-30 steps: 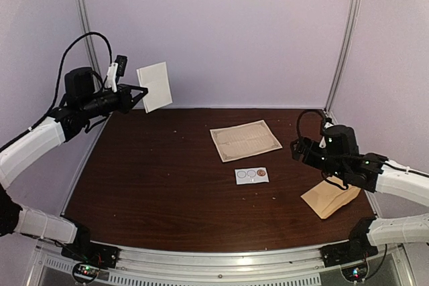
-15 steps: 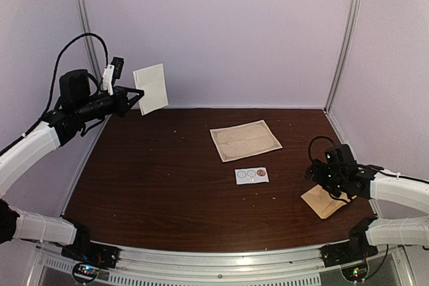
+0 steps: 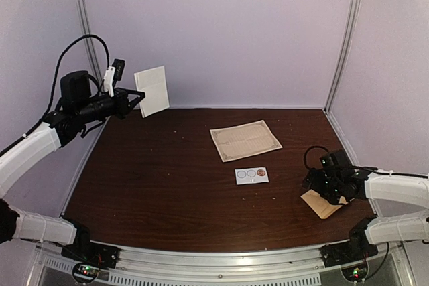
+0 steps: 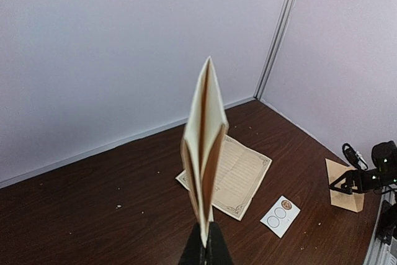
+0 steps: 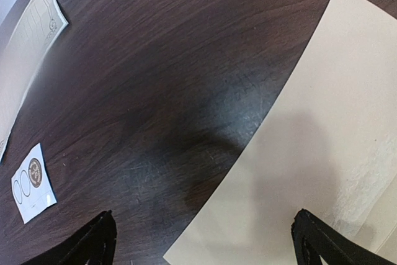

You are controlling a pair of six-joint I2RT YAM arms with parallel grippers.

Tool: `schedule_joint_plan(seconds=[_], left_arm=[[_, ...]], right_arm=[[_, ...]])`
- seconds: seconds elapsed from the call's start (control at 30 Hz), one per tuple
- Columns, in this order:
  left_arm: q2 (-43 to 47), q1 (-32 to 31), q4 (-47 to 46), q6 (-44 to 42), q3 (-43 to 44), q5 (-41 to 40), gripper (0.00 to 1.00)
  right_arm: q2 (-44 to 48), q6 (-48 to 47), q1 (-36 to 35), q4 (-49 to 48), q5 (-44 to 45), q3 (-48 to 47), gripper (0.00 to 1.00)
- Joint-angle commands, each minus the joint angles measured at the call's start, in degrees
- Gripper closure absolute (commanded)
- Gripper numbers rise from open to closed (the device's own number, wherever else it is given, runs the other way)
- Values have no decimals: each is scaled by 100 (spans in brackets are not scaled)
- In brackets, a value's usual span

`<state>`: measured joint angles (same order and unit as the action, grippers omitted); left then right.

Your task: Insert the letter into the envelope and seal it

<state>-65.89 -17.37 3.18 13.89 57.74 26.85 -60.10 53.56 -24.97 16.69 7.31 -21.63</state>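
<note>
Your left pincer (image 4: 206,249) is closed tight on the left edge of a folded cream sheet (image 4: 205,147). The sheet stands upright in the air, folds slightly splayed, above the far left corner of the table (image 3: 154,172).

Your right pincer (image 5: 205,243) gapes fully and grips nothing, low over the near right of the table. One fingertip is over the envelope (image 5: 322,122), the other over bare wood; contact cannot be told.

The envelope is tan and lies flat; its inside is not visible.

Mid-table, a bordered sheet (image 3: 245,140) lies flat. Just nearer and apart from it is a small white card with round stickers (image 3: 251,175).
</note>
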Motion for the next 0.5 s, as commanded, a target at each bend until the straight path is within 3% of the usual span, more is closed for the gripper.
schedule_joint_plan(seconds=[0.0, 0.47], left_arm=[[57, -4, -232, 37, -34, 88, 100], [115, -4, -240, 28, -34, 65, 100]], right_arm=[[-108, -25, 30, -61, -359, 75, 0], [-688, -69, -245, -362, -1560, 102, 6]])
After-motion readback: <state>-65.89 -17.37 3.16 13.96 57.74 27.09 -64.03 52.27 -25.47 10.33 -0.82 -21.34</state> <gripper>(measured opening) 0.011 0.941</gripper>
